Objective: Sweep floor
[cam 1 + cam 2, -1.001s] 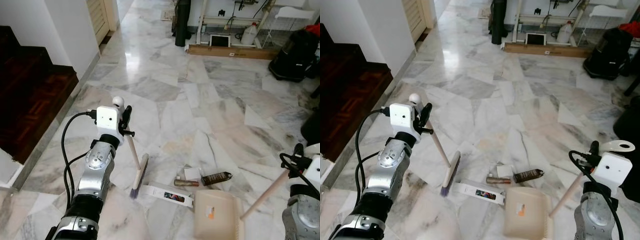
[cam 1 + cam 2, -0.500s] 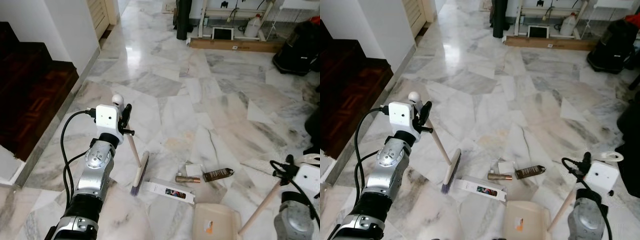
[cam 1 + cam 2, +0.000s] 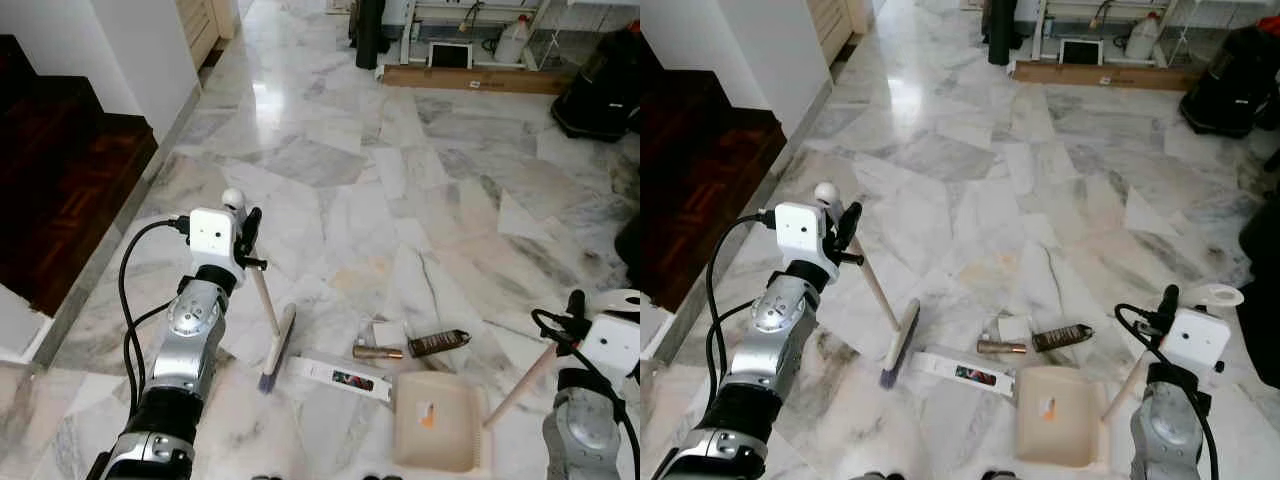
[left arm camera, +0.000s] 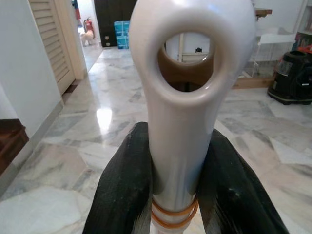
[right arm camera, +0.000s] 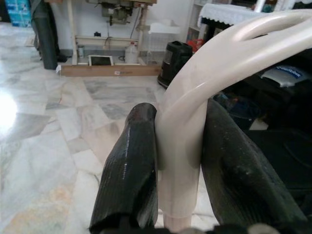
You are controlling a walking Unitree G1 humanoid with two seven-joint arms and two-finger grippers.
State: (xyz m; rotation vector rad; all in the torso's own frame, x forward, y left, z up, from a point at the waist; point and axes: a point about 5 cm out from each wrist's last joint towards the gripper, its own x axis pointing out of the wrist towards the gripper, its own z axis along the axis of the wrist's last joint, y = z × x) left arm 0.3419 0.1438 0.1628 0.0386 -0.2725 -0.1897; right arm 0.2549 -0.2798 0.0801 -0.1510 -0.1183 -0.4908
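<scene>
Left end effector (image 4: pixel 173 195) clamped on cream-handled broom (image 3: pixel 268 320), right end effector (image 5: pixel 175 190) on beige plastic dustpan (image 3: pixel 436 432): drag bristles rightward, pushing white flat carton (image 3: pixel 338 378) and brown tubes (image 3: pixel 437 343) into the pan, mouth held flat on marble floor (image 3: pixel 400 200).

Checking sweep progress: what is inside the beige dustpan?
The beige plastic dustpan holds no litter, just an orange label. The brown tube, gold tube and white carton lie on the marble floor outside.
</scene>
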